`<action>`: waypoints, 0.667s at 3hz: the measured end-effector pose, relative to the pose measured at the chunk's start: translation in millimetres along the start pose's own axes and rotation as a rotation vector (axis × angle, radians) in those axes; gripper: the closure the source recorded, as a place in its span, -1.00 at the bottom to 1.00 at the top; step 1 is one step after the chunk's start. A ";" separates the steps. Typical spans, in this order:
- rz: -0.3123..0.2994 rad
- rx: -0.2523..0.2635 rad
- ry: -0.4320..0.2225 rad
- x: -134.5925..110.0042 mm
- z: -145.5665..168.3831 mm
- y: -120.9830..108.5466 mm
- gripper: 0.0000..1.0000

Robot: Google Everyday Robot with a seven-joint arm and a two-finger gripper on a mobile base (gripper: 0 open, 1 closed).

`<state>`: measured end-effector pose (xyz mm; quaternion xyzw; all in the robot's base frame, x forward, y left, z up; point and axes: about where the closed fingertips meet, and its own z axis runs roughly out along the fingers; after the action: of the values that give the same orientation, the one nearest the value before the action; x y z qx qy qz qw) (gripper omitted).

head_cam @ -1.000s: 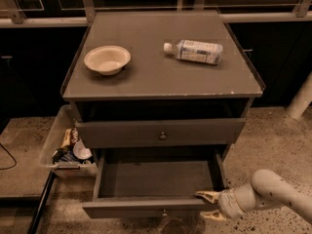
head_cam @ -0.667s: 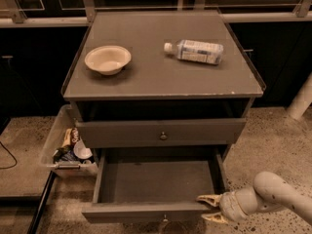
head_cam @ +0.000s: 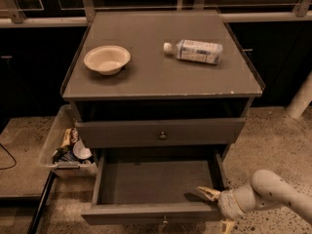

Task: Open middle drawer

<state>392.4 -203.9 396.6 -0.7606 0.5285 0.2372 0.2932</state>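
The middle drawer (head_cam: pixel 156 212) is pulled out and shows its shallow, bare grey tray (head_cam: pixel 156 182). A small round knob (head_cam: pixel 164 222) sits at the centre of its flat front. My gripper (head_cam: pixel 217 209) is at the drawer's front right corner. It is open. One finger (head_cam: pixel 207 193) lies over the tray's inside corner, and the other (head_cam: pixel 226 225) hangs outside, below the front. It grips nothing. The drawer above (head_cam: pixel 161 133) is shut and has its own knob.
A cream bowl (head_cam: pixel 107 59) and a plastic bottle (head_cam: pixel 195 50) lying on its side are on the cabinet top (head_cam: pixel 161 77). A clear bin (head_cam: pixel 66 147) of small items stands on the floor to the cabinet's left. A white post (head_cam: pixel 300 99) stands at the right.
The gripper has opened wide at the drawer's front right corner. The drawer stays pulled out as before.
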 end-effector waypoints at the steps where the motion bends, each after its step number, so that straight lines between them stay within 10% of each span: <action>1: -0.028 0.035 0.034 -14.5 -24.7 -9.7 -1.00; 2: -0.078 0.087 0.094 -38.7 -68.4 -18.5 -1.00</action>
<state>400.6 -220.9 475.1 -0.7774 0.5215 0.1665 0.3097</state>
